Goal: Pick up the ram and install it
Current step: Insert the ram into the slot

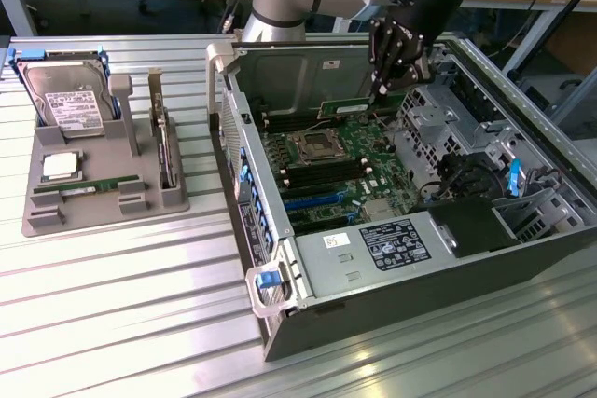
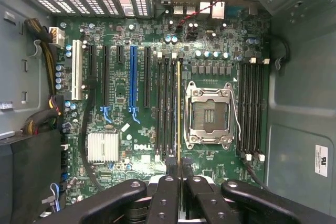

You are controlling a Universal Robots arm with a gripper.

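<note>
My gripper (image 1: 381,90) hangs inside the open computer case (image 1: 522,258), over the green motherboard (image 1: 336,170). It is shut on the ram (image 1: 347,107), a long thin green stick held on edge a little above the board. In the wrist view the ram (image 2: 178,108) shows edge-on as a thin yellowish line running out from my gripper (image 2: 181,176). It lies along the black memory slots (image 2: 167,108) beside the processor socket (image 2: 210,115). I cannot tell whether it touches a slot.
A grey holder tray (image 1: 103,207) stands at the exterior view's left with a hard drive (image 1: 67,104), a silver processor chip (image 1: 60,167), a green stick (image 1: 79,188) and an upright card (image 1: 163,146). Case walls, drive cage (image 1: 438,118) and power supply (image 1: 373,253) ring the board.
</note>
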